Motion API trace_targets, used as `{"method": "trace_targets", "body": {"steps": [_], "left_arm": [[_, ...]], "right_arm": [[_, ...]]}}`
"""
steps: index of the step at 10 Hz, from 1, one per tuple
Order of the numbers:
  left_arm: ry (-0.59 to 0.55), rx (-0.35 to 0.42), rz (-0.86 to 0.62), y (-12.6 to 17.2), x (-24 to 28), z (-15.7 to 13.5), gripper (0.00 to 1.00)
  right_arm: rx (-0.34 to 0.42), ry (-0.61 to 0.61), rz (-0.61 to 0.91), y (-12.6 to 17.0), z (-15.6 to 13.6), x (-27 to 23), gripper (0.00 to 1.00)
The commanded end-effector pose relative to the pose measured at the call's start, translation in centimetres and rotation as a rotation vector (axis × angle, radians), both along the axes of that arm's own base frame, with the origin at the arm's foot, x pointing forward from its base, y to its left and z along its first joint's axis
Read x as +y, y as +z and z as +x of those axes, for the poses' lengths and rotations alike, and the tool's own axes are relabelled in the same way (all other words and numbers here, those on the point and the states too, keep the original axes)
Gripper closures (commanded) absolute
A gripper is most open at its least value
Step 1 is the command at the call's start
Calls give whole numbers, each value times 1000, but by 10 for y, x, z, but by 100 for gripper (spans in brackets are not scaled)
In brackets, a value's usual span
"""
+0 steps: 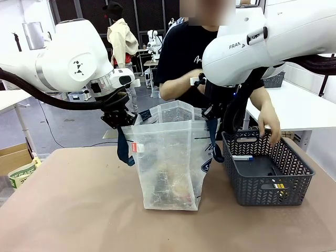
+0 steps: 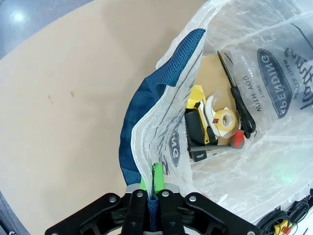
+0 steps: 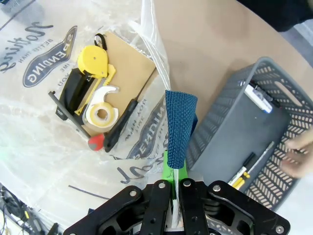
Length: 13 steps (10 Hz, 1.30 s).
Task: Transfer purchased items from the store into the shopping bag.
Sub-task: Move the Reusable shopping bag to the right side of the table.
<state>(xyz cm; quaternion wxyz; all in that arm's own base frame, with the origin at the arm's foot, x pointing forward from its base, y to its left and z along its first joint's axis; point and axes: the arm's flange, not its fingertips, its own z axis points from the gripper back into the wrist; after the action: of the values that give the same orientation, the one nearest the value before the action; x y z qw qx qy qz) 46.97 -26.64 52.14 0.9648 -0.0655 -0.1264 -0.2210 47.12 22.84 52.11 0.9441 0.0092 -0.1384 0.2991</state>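
My left pincer [image 2: 152, 177] clenches one strap [image 2: 139, 122]; my right pincer [image 3: 174, 171] clenches the other strap [image 3: 180, 120], the bag [image 1: 168, 157] open between them.

White rounded arms [image 1: 73, 63], black cables [image 1: 63, 103], lettering [image 1: 237, 45] perhaps "FRANKA".

Glossy crinkled plastic bag [image 1: 168, 157] — woven cloth handles [image 2: 142, 107], matt basket [image 1: 252, 186]

dark grey mesh basket [image 1: 268, 193] on the brown table [image 1: 73, 210], cardboard box [image 1: 11, 157] beyond its left edge
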Motion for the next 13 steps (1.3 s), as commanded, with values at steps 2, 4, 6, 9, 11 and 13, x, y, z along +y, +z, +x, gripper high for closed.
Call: {"method": "trace_targets", "body": {"steps": [2,4,6,9,11,13], "left_arm": [[7,1,-1,0,0,0,100],[7,1,-1,0,0,0,100],[7,1,-1,0,0,0,100],[7,1,-1,0,0,0,100],[7,1,-1,0,0,0,100],[7,1,-1,0,0,0,100]], "right_arm": [[2,-5,1,-1,0,0,100],[2,-5,1,-1,0,0,100],[2,-5,1,-1,0,0,100],[2,-5,1,-1,0,0,100],[2,-5,1,-1,0,0,100],[2,-5,1,-1,0,0,100]]}}
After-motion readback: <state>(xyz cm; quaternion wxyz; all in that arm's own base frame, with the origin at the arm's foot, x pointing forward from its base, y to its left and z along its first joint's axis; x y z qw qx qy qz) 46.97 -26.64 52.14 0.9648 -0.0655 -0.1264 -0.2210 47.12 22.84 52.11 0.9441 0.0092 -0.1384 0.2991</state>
